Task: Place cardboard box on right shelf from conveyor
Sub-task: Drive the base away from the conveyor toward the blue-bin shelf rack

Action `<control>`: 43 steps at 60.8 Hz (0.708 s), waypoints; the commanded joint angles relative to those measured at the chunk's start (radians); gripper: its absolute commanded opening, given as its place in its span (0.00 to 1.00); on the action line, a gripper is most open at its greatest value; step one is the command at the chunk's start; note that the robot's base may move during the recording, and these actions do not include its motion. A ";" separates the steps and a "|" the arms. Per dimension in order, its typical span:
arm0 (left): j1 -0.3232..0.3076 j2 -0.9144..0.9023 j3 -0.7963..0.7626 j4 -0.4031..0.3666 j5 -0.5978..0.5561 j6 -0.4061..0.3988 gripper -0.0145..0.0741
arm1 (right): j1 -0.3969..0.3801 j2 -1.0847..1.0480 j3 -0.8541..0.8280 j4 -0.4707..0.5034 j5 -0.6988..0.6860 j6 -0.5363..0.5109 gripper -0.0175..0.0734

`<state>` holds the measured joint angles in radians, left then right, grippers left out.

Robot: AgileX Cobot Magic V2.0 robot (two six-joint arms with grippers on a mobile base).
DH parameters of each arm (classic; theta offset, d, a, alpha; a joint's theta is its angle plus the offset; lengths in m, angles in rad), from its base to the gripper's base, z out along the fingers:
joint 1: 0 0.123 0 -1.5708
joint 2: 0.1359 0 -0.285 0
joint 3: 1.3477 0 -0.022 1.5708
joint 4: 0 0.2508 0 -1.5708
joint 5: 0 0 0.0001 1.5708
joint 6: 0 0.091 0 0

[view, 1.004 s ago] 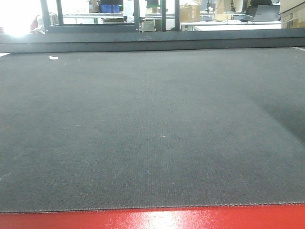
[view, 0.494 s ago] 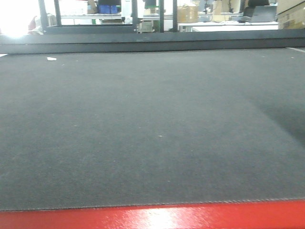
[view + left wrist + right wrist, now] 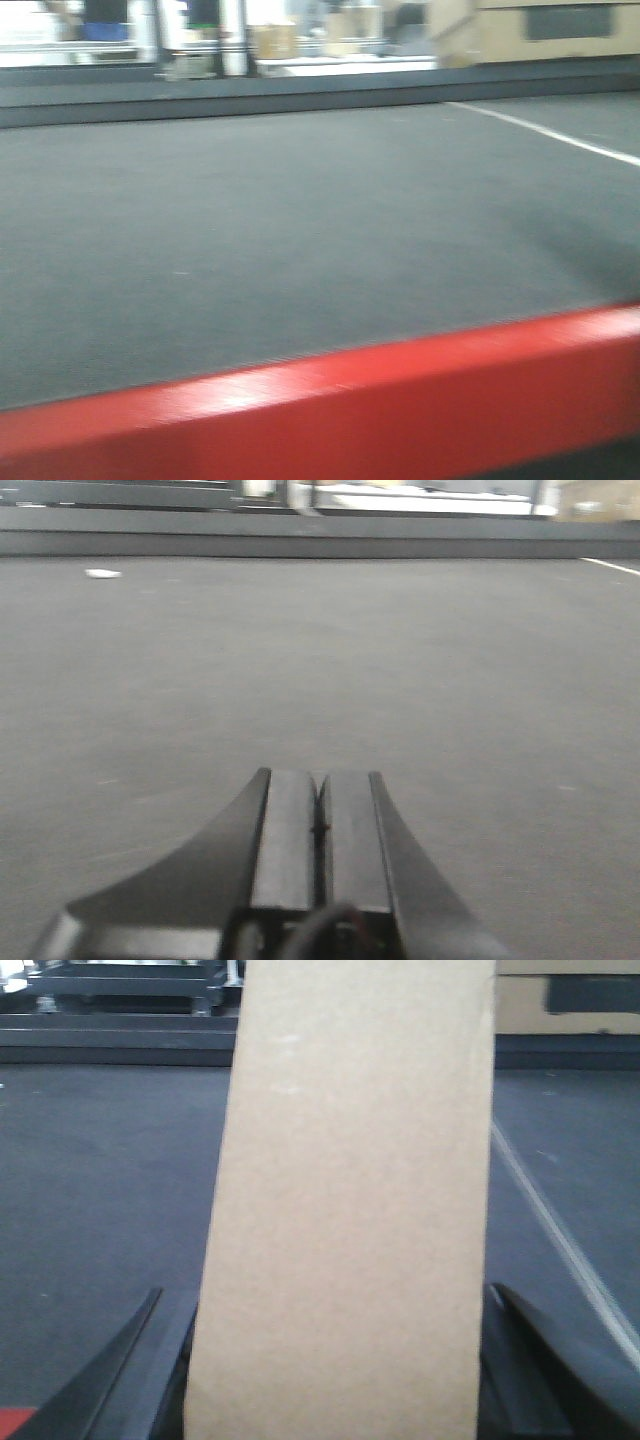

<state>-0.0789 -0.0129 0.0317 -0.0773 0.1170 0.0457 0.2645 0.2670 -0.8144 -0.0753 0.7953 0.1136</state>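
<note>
Right pincer is clamping the cardboard box, its dark fingers pressing on the two long sides, as far as the wrist view shows. Left pincer is hanging shut and empty just over the conveyor. The pickup is looking done; the carry and the setting-down are remaining, and the right shelf is not showing in any view. The box is sitting over the belt, lifted or not I cannot tell. Its long axis is running straight away from the wrist, far end pointing across the conveyor.
</note>
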 commanded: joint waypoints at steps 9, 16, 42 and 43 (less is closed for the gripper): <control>-0.001 -0.014 0.009 -0.006 -0.087 0.000 0.03 | -0.006 0.013 -0.027 -0.006 -0.097 -0.008 0.43; -0.001 -0.014 0.009 -0.006 -0.087 0.000 0.03 | -0.006 0.013 -0.027 -0.006 -0.097 -0.008 0.43; -0.001 -0.014 0.009 -0.006 -0.087 0.000 0.03 | -0.006 0.013 -0.027 -0.006 -0.097 -0.008 0.43; -0.001 -0.014 0.009 -0.006 -0.087 0.000 0.03 | -0.006 0.013 -0.027 -0.006 -0.097 -0.008 0.43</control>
<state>-0.0789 -0.0129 0.0317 -0.0773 0.1170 0.0457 0.2645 0.2670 -0.8144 -0.0753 0.7953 0.1120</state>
